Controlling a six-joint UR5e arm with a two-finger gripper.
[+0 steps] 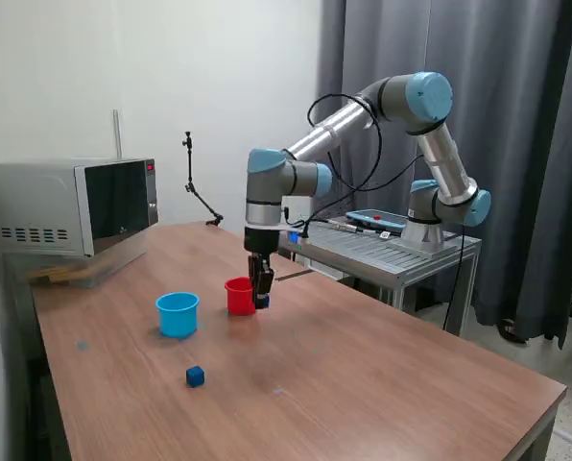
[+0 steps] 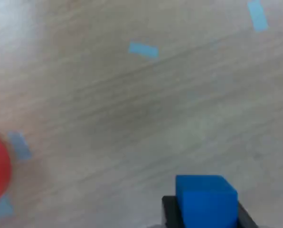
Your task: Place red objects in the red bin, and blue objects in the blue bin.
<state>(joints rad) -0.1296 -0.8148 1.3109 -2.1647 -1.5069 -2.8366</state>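
Gripper (image 1: 261, 300) low over the table (image 1: 382, 375), just beside the red bin (image 1: 238, 296) on the exterior view's right, fingers closed on a dark blue cube (image 2: 206, 201). Cube seen in the wrist view seated between the dark finger pads, wood grain blurred beyond it. The cube hangs clear of the table. Edge of the red bin visible at the margin of the wrist view.

Second blue cube (image 1: 195, 376) loose on the table, nearer the camera, apart from both bins. Blue bin (image 1: 178, 314) upright, to the exterior view's left of the red bin, near but not touching. No red cubes visible on the table; contents of either bin not visible.

Step in hand, by judgement: transport of the held blue cube, grasp made, delivery not yet done.

Next move, by judgement: lift clear of the red bin's rim, carry across it toward the exterior view's left, centre over the blue bin's mouth, then release. Risk: clipping the red bin in passing, given the closeness.
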